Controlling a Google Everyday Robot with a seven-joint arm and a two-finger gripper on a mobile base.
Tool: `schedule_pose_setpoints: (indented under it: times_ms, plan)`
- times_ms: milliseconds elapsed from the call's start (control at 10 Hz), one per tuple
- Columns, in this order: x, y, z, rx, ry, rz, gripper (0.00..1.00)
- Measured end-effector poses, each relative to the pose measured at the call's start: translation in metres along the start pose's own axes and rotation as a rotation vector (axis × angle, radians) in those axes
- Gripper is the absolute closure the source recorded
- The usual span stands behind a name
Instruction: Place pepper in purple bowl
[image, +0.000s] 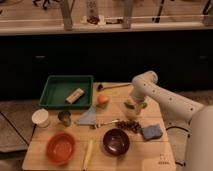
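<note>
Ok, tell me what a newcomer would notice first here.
The white arm arching in from the right, its end effector low over the right side of the table. Then the green tray at back left, and the orange-red bowl and purple bowl along the front edge.

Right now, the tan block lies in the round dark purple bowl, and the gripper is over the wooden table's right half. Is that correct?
No: the camera view shows the tan block in the green rectangular tray, not the round dark purple bowl. The gripper is over the right half of the wooden table.
</note>
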Motion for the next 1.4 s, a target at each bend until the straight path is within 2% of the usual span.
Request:
schedule_pose_setpoints:
  times_ms: [400, 500, 700, 800, 1000, 1200, 1300, 1400]
  plan:
    - [0.0, 0.003, 0.009, -0.016, -0.003, 0.011, 0.2]
    - [0.001, 0.004, 0.01, -0.018, -0.001, 0.012, 0.24]
    - [0.002, 0.005, 0.011, -0.019, 0.0, 0.012, 0.39]
    - [0.002, 0.005, 0.012, -0.023, -0.003, 0.013, 0.54]
    - [0.005, 0.007, 0.013, -0.023, 0.002, 0.014, 0.7]
    - [0.006, 0.005, 0.01, -0.008, 0.01, 0.01, 0.9]
    - [0.009, 0.007, 0.002, 0.001, 0.017, 0.012, 0.98]
    - [0.011, 0.009, -0.007, 0.008, 0.02, 0.013, 0.99]
